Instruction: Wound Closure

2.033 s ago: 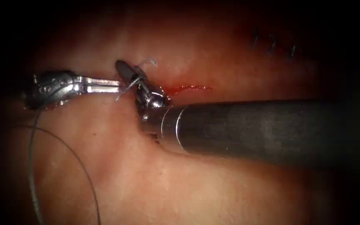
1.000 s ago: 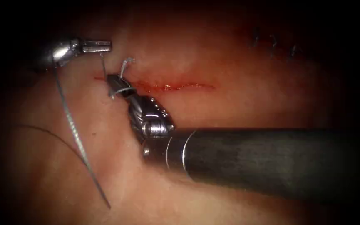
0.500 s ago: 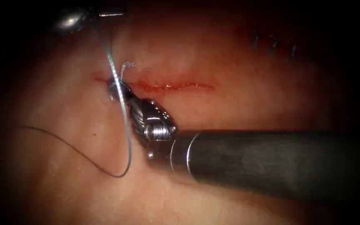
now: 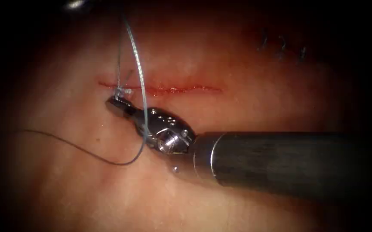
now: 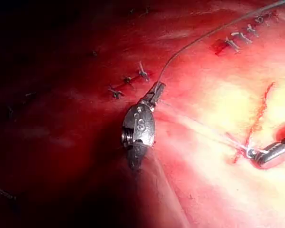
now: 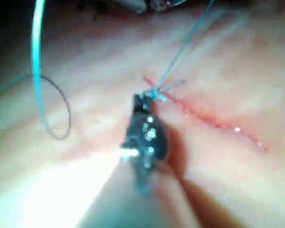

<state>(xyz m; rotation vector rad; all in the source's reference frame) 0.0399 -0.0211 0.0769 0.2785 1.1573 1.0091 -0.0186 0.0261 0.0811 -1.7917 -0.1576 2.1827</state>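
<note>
The cut (image 4: 168,89) runs across the tissue (image 4: 237,103) as a thin red line. At its left end sits a small knot (image 4: 119,91) of thread. My right tool (image 4: 113,103) lies just below that end, jaws shut on the short thread end by the knot (image 6: 152,92). My left tool (image 5: 156,89) is shut on the long thread (image 4: 135,56), which rises taut from the knot toward the tool's wrist (image 4: 74,4) at the upper left. A second strand loops down past the right tool and trails off left (image 4: 65,144).
Finished stitches (image 4: 282,45) sit on the tissue at the upper right. The right tool's dark shaft (image 4: 289,161) crosses the lower right. A slack loop of thread (image 6: 50,104) lies on the tissue left of the cut.
The left tool has pulled the thread up and away to the upper left. The right tool has drawn down below the cut's left end, and the knot has tightened onto the tissue.
</note>
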